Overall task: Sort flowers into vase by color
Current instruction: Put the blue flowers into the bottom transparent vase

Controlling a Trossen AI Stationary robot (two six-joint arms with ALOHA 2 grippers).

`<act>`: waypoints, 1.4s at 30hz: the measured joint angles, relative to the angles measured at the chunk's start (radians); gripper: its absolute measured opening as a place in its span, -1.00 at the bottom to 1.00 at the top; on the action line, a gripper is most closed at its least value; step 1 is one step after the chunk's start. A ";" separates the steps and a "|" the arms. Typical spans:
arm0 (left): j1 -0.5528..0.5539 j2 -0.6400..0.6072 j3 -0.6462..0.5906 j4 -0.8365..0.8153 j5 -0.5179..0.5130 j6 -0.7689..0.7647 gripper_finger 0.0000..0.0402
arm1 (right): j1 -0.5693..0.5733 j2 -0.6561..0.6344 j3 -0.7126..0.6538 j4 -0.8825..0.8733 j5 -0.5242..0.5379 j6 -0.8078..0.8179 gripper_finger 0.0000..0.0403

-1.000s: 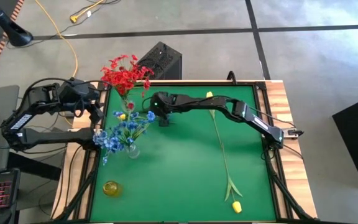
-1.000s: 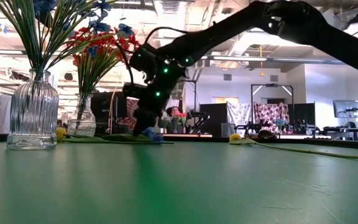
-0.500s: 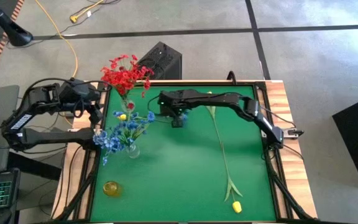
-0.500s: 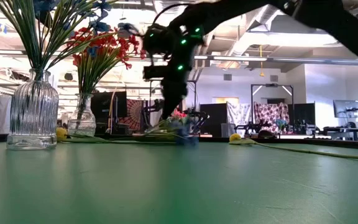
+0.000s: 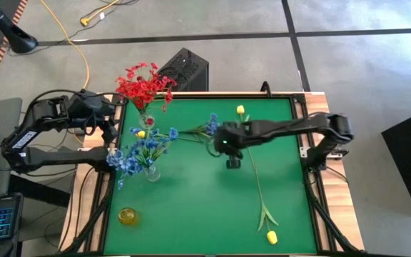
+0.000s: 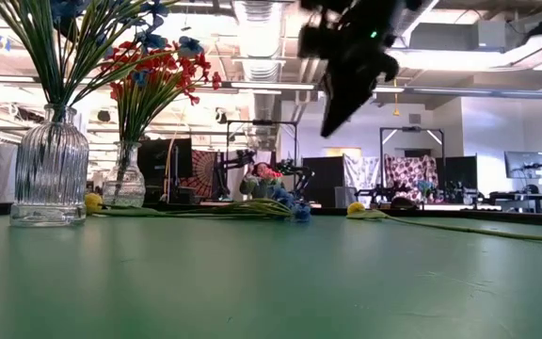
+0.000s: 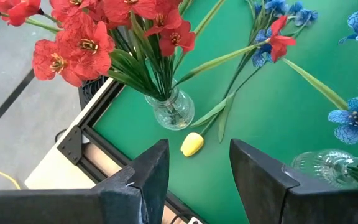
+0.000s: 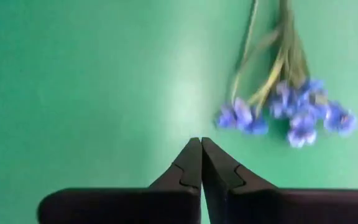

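High view: the left gripper [image 5: 111, 128] is parked at the table's left edge beside the red-flower vase [image 5: 146, 120], its fingers [image 7: 146, 177] spread and empty, unchanged over the last second. Just in front of that vase lies a yellow tulip bud [image 5: 140, 133]. Nearer the front edge, the blue-flower vase [image 5: 150, 171] holds its spray, and an empty yellow vase [image 5: 128, 215] stands at the front left corner.

Over the last second the right gripper [image 5: 232, 161] is seen to have travelled rightward from the vases and to have risen clear of the table; its fingers [image 8: 189, 167] are pressed together on nothing. A blue blossom spray [image 5: 207, 128] is dragged to mid-table and left lying flat, stem pointing toward the vases. This is judged a failed pick: the spray is not sorted.

Two long-stemmed yellow tulips [image 5: 271, 236] remain on the right half.
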 joint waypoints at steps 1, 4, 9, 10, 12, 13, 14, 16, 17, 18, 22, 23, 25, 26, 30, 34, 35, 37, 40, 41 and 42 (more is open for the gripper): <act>0.000 0.000 0.000 0.000 0.000 0.005 -0.22 | 0.013 -0.029 -0.035 0.059 0.004 0.003 -0.82; 0.000 0.000 0.000 0.006 0.001 0.007 -0.22 | 0.026 -0.074 -0.114 0.264 0.010 -0.011 -0.71; 0.000 0.000 0.000 0.021 0.032 0.005 -0.22 | -0.022 -0.040 -0.138 0.547 -0.012 -0.066 -0.62; 0.000 0.000 0.000 0.020 0.037 0.004 -0.22 | -0.039 -0.021 -0.138 0.591 -0.034 -0.080 -0.60; 0.000 0.000 0.000 0.021 0.048 -0.003 -0.22 | -0.077 0.035 -0.136 0.695 -0.083 -0.083 -0.54; 0.000 0.000 0.000 0.021 0.050 -0.003 -0.22 | -0.095 0.065 -0.127 0.712 -0.105 -0.086 -0.50; 0.000 0.000 0.000 0.021 0.050 -0.003 -0.22 | -0.113 0.104 -0.106 0.706 -0.121 -0.087 -0.46; 0.000 0.000 0.000 0.021 0.050 -0.003 -0.22 | -0.146 0.180 -0.041 0.698 -0.142 -0.095 -0.35; 0.000 0.000 0.000 0.021 0.050 -0.003 -0.22 | -0.160 0.216 -0.006 0.670 -0.143 -0.102 -0.28; 0.000 0.000 0.000 0.021 0.050 -0.005 -0.22 | -0.171 0.253 0.038 0.642 -0.143 -0.114 -0.21; 0.000 0.000 0.000 0.022 0.050 -0.020 -0.22 | -0.201 0.369 0.206 0.511 -0.146 -0.149 0.06; 0.000 0.000 0.000 0.022 0.050 -0.021 -0.22 | -0.206 0.393 0.241 0.487 -0.146 -0.164 0.12; 0.000 0.000 0.000 0.023 0.050 -0.021 -0.22 | -0.211 0.429 0.294 0.418 -0.146 -0.194 0.22; 0.000 0.000 0.000 0.023 0.050 -0.021 -0.22 | -0.214 0.443 0.310 0.411 -0.150 -0.196 0.26; 0.000 0.000 0.000 0.024 0.047 -0.014 -0.22 | -0.226 0.481 0.328 0.397 -0.181 -0.193 0.31; 0.000 0.000 0.000 0.024 0.048 -0.009 -0.22 | -0.231 0.498 0.325 0.374 -0.190 -0.187 0.32; 0.000 0.000 0.000 0.023 0.048 -0.009 -0.22 | -0.226 0.497 0.324 0.366 -0.190 -0.187 0.32; 0.000 0.000 0.000 0.023 0.048 -0.001 -0.22 | -0.212 0.492 0.327 0.365 -0.181 -0.187 0.32; 0.000 0.000 0.000 0.023 0.046 0.014 -0.22 | -0.188 0.491 0.327 0.314 -0.102 -0.189 0.32; 0.000 0.000 0.000 0.023 0.043 0.021 -0.22 | -0.180 0.493 0.326 0.299 -0.078 -0.190 0.32; 0.000 0.000 0.000 0.023 0.043 0.026 -0.22 | -0.177 0.493 0.325 0.284 -0.059 -0.188 0.32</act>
